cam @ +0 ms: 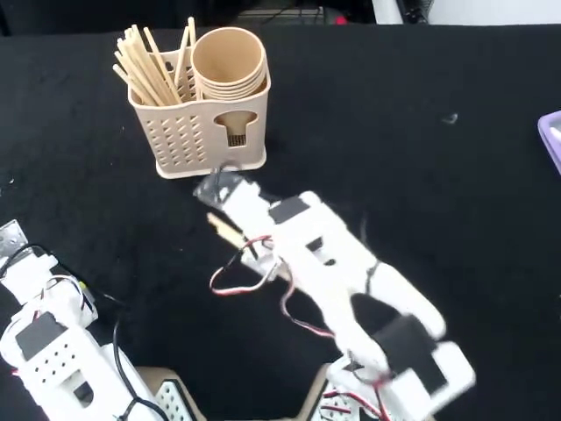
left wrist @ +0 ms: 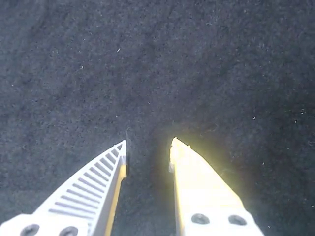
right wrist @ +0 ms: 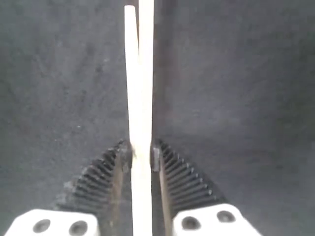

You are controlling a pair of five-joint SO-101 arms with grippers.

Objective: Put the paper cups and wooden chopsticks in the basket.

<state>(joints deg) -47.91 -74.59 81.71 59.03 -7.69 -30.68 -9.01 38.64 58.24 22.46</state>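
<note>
The right gripper (right wrist: 141, 149) pinched the wooden chopsticks (right wrist: 140, 73) near the basket (cam: 188, 136), which it likely next had to rise over and release into.

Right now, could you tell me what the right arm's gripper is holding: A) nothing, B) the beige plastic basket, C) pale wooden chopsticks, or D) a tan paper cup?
C: the right gripper is shut on pale wooden chopsticks that stick straight out ahead of it.
</note>
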